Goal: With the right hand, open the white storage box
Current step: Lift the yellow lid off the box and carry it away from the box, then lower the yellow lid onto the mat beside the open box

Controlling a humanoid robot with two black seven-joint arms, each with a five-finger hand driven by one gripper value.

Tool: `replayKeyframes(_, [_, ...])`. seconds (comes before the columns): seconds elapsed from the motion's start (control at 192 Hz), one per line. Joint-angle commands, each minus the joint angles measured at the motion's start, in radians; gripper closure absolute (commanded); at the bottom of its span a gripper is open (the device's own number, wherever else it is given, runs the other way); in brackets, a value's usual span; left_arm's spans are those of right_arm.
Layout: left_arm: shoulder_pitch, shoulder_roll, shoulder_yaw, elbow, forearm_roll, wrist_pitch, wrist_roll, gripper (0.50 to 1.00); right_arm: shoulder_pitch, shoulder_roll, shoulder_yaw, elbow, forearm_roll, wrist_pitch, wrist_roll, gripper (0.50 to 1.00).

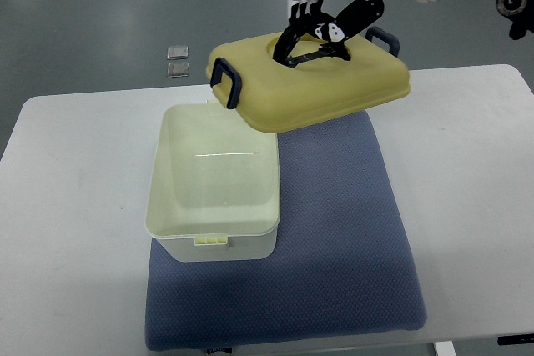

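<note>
A white table [75, 164] on a grey floor carries a blue mat [342, 231]. The right hand [321, 27], reaching in from two o'clock, has its black fingers [310, 39] curled into the central recess of the pale yellow lid [334, 85], gripping it. The lid hangs tilted, clear of the white storage box [213, 189], which sits open at about nine o'clock on the mat's left edge. The lid's dark left handle [227, 81] sits near the box's far rim. To finish cleanly, the lid probably wants carrying on toward three o'clock, level, and lowering onto bare mat before release.
</note>
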State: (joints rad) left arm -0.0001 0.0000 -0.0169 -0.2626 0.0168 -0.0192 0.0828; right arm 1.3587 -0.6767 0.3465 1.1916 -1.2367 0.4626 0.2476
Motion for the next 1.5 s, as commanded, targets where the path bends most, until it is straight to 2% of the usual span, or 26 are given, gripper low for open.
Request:
replayKeyframes(0.0, [0.000, 0.000, 0.000, 0.000, 0.000, -0.001, 0.000, 0.500, -0.033, -0.081, -0.003, -0.001, -0.010, 0.013, 0.004, 1.000])
replayKeyframes(0.178, [-0.001, 0.000, 0.000, -0.003, 0.000, -0.001, 0.000, 0.500, -0.107, -0.188, -0.015, -0.003, -0.021, 0.008, 0.004, 1.000])
replayKeyframes(0.329, [0.000, 0.000, 0.002, -0.004, 0.002, 0.001, 0.000, 0.500, -0.179, -0.210, -0.017, -0.015, -0.052, -0.007, 0.004, 1.000])
replayKeyframes(0.433, [-0.001, 0.000, 0.002, -0.004, 0.002, -0.001, 0.000, 0.500, -0.240, -0.201, -0.017, -0.017, -0.072, -0.062, 0.002, 1.000])
replayKeyframes(0.538, [-0.001, 0.000, 0.002, -0.004, 0.000, -0.001, 0.000, 0.500, -0.285, -0.161, -0.018, -0.018, -0.072, -0.133, -0.004, 1.000])
replayKeyframes(0.82, [0.000, 0.000, -0.003, 0.002, 0.000, -0.001, 0.000, 0.500, -0.374, -0.014, -0.017, -0.043, -0.136, -0.223, -0.008, 1.000])
replayKeyframes(1.238, [0.000, 0.000, -0.003, 0.002, 0.000, -0.001, 0.000, 0.500, -0.441, 0.115, -0.003, -0.043, -0.135, -0.295, 0.004, 1.000])
replayKeyframes(1.493, [0.000, 0.000, -0.003, 0.003, 0.000, 0.001, 0.000, 0.500, -0.477, 0.143, -0.003, -0.044, -0.135, -0.315, 0.004, 1.000])
